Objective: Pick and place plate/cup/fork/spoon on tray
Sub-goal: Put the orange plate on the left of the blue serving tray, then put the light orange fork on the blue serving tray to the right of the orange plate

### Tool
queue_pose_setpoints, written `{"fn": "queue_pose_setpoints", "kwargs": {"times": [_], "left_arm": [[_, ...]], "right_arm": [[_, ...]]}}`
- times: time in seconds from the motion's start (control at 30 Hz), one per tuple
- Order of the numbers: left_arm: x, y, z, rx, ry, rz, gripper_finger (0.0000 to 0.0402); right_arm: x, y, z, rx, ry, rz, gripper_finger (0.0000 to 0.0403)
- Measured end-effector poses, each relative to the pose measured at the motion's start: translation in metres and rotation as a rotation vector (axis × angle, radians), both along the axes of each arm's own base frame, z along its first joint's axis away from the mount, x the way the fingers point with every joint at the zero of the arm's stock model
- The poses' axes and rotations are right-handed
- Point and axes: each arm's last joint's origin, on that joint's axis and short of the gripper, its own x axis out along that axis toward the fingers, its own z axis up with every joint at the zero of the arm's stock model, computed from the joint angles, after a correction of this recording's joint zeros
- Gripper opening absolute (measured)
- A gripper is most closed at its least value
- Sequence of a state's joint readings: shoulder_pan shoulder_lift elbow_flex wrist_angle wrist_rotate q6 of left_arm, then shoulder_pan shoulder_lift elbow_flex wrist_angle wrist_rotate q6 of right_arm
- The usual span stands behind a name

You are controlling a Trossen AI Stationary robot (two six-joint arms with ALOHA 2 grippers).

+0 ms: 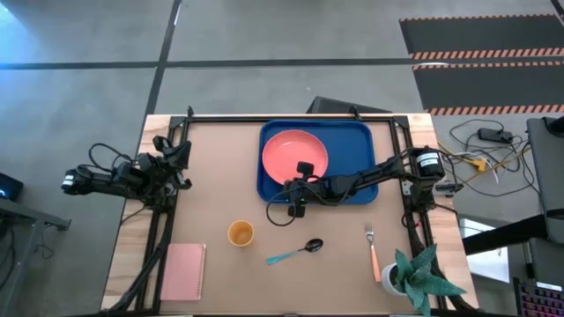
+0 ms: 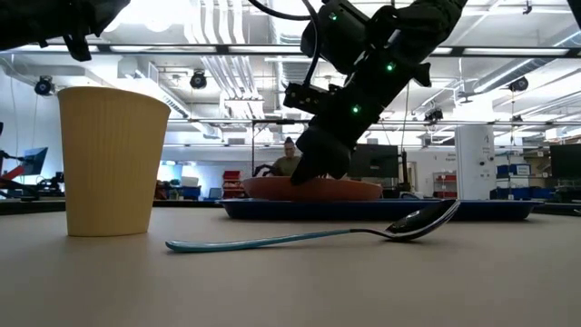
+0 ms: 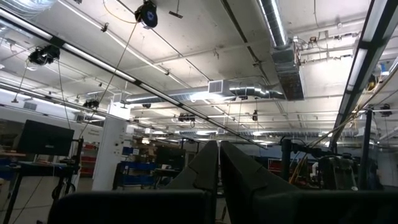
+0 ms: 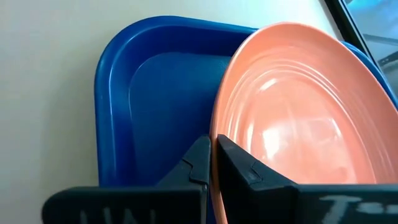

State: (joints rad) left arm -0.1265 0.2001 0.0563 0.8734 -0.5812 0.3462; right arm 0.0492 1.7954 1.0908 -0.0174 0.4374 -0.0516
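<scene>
The coral-pink plate lies in the left half of the deep-blue tray. My right gripper reaches in from the table's right and is shut on the plate's near rim; it also shows in the low view. The orange-yellow cup stands upright on the table, near of the tray. The blue-handled spoon lies flat to the cup's right. The orange-handled fork lies flat farther right. My left gripper is shut and empty, parked at the table's left edge. My right gripper pinches the plate's rim between its two fingers, one finger on the plate's inner side and the other outside it. The fingers slant down from the near right. In the low view the plate sits about level on the tray.
A pink notebook lies at the near left corner. A potted plant stands at the near right corner. The tray's right half is bare blue. Bare tabletop lies between the cup and the left arm.
</scene>
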Motion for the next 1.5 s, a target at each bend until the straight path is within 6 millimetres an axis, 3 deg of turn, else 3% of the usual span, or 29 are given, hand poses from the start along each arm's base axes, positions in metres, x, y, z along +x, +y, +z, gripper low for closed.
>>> {"fn": "queue_pose_setpoints", "kwargs": {"times": [0.43, 1.0, 1.17, 1.3, 1.5], "left_arm": [[0.0, 0.0, 0.0, 0.0, 0.0, 0.0, 0.0], [0.0, 0.0, 0.0, -0.001, -0.001, 0.0, 0.0], [0.0, 0.0, 0.0, 0.0, 0.0, 0.0, 0.0], [0.0, 0.0, 0.0, 0.0, 0.0, 0.0, 0.0], [0.0, 0.0, 0.0, -0.001, -0.001, 0.0, 0.0]], "right_arm": [[0.0, -0.003, -0.001, 0.051, -0.006, -0.012, 0.0012], [0.0, -0.007, -0.001, 0.135, -0.034, -0.054, 0.0117], [0.001, -0.005, 0.015, 0.154, -0.049, -0.069, 0.0129], [0.004, -0.003, 0.038, 0.198, -0.068, -0.099, 0.0125], [0.01, 0.003, 0.075, 0.492, -0.073, -0.162, 0.0116]]}}
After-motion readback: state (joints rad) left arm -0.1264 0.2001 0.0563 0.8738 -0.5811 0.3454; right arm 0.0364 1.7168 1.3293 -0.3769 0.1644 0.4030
